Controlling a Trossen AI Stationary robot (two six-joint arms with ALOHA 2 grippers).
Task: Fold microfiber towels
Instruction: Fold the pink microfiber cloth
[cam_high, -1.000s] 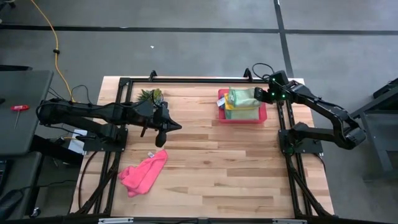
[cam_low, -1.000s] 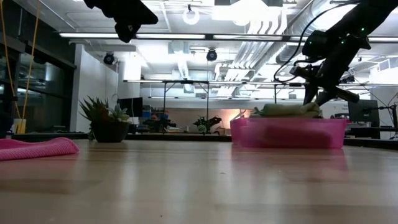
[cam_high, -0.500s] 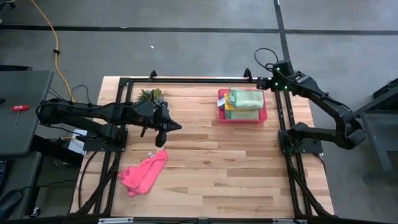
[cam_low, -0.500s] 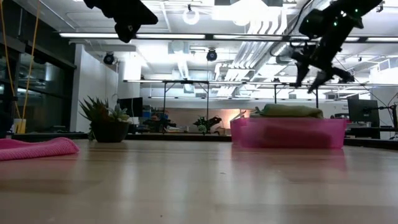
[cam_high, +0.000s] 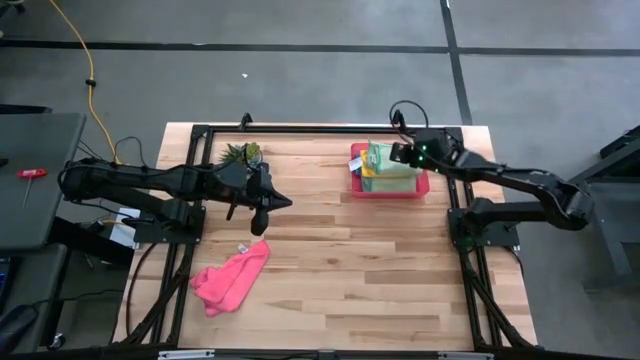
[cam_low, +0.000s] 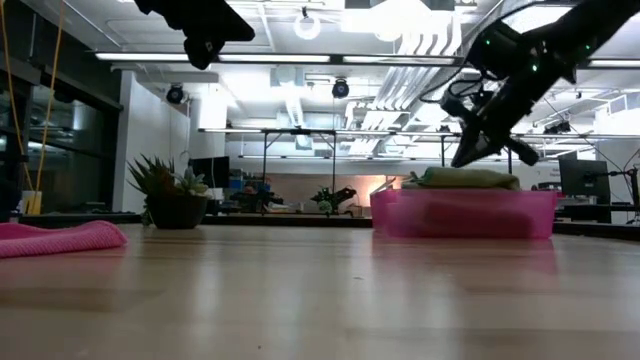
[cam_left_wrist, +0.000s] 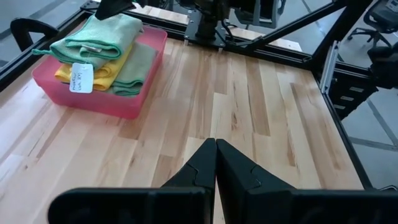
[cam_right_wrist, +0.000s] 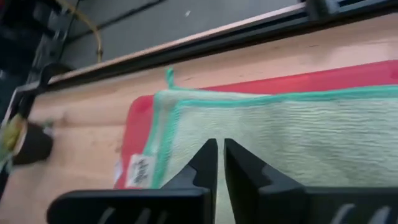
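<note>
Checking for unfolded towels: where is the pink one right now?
In the high view the pink towel lies crumpled on the table's near-left part, just below the left claw, far from the pink tray.

We see a counter (cam_high: 340, 260) of pale wooden planks with a smooth, faintly glossy finish that mirrors the tray in the low view. The pink tray (cam_left_wrist: 93, 102) looks like translucent, smooth plastic. The microfiber towels (cam_left_wrist: 99, 46) stacked in it are soft, fuzzy cloth, with a white paper tag (cam_left_wrist: 79, 77). The pink towel (cam_high: 230, 278) at lower left is crumpled, matt cloth. The gripper fingers (cam_left_wrist: 233, 168) look like matt black plastic.
</note>
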